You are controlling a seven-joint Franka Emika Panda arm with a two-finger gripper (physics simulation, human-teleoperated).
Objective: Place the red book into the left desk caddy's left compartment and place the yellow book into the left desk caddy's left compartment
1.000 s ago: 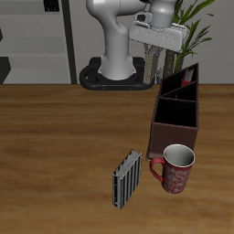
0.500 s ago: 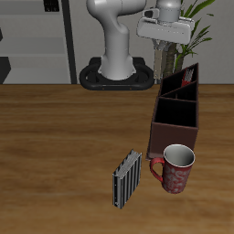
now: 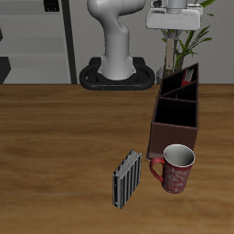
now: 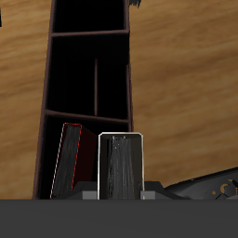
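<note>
The left desk caddy (image 3: 163, 120) is a long maroon box with black compartments, standing lengthwise beside the mug. The red book (image 3: 188, 77) leans inside its end compartment, the one farthest from the table's front edge; the wrist view also shows the red book (image 4: 69, 164) there. My gripper (image 3: 171, 33) is high above that end of the caddy, shut on the yellow book (image 3: 170, 53), which hangs upright below it. In the wrist view the yellow book (image 4: 121, 165) sits between the fingers of the gripper (image 4: 119, 191), over the compartment beside the red book.
A red patterned mug (image 3: 176, 169) stands at the caddy's near end. A black-and-white striped book (image 3: 126, 177) stands on the table beside the mug. A potted plant (image 3: 194, 35) rises behind the caddy, close to the gripper.
The gripper has risen with the yellow book and shifted sideways until it is over the caddy's far end. Nothing else has moved.
</note>
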